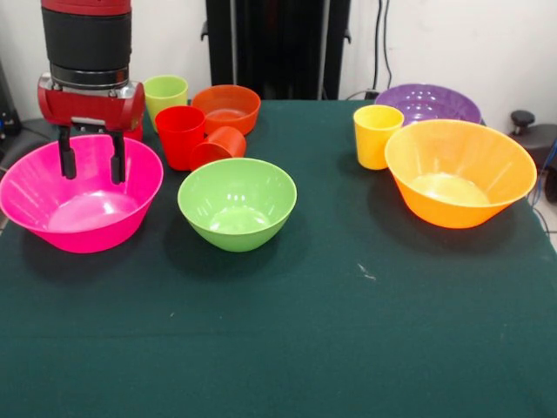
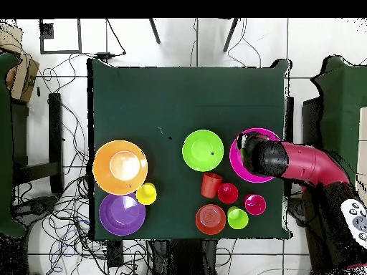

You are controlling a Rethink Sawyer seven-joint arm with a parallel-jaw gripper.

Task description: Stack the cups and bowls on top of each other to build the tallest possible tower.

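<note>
My gripper (image 1: 91, 161) is open and empty, and its fingertips hang above the large pink bowl (image 1: 83, 209) at the table's left. In the overhead view the arm covers part of this bowl (image 2: 242, 170). The green bowl (image 1: 237, 202) stands apart to the pink bowl's right. The orange-yellow bowl (image 1: 459, 172) and the purple bowl (image 1: 428, 103) stand at the right with the yellow cup (image 1: 377, 135). The red cup (image 1: 180, 135), the orange cup (image 1: 219, 145) on its side, the lime green cup (image 1: 165, 94) and the small orange-red bowl (image 1: 227, 107) cluster behind. The crimson cup (image 2: 254, 204) shows overhead. Nothing is stacked.
The dark green table (image 1: 348, 331) stretches toward the camera in the front view. Black stands and cables are behind the table's far edge. Cables lie on the floor around the table in the overhead view.
</note>
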